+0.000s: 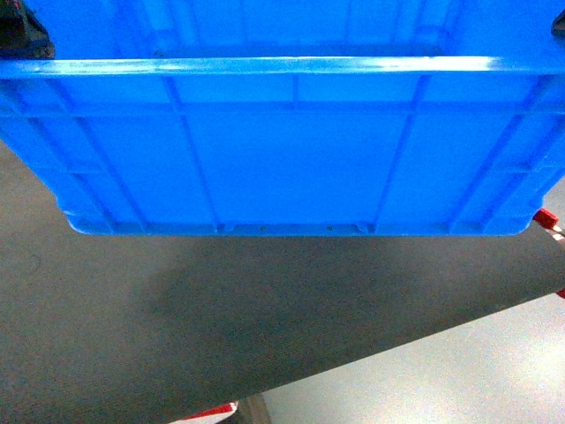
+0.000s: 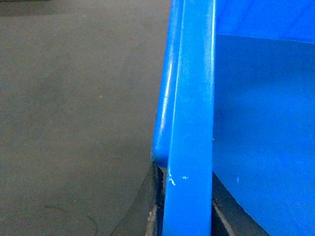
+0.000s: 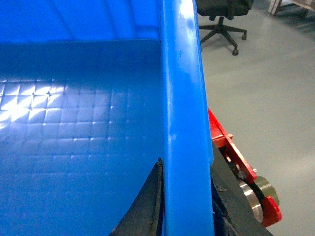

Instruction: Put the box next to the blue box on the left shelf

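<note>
Box (image 1: 282, 168): I see it held up above the dark floor (image 1: 177, 327), filling the top of my head view, open side up.
Long axis: running left to right across my view, ribbed long wall facing me.
Left pincer (image 2: 184, 216): clamped over the left rim, dark fingers either side of the flange.
Right pincer (image 3: 187, 211): gripping the right rim likewise.
Nearby: red frame part (image 3: 236, 162) below the right wall; office chair (image 3: 224, 14) beyond.
</note>
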Tool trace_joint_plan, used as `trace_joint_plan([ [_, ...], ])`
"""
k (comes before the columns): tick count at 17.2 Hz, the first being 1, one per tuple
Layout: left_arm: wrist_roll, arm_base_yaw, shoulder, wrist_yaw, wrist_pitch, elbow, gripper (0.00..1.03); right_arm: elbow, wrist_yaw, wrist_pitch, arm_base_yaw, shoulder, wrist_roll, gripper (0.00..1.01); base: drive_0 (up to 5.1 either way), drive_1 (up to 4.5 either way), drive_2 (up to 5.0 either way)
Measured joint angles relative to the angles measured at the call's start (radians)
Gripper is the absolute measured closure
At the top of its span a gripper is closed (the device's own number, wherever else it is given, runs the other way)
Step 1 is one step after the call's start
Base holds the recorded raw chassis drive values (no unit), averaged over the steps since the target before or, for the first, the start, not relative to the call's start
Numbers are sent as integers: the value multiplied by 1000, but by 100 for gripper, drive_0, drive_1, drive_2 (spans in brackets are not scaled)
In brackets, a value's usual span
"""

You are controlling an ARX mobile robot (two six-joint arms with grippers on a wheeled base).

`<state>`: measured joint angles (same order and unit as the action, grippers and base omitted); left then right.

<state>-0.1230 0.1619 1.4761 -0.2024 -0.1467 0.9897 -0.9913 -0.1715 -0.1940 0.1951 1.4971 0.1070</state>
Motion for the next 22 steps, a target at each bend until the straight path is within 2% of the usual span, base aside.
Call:
trace_joint_plan([
  [22, 0, 0, 0, 0, 1, 0, 92, 0, -1, 0, 0, 0, 0, 86, -153, -153, -153],
])
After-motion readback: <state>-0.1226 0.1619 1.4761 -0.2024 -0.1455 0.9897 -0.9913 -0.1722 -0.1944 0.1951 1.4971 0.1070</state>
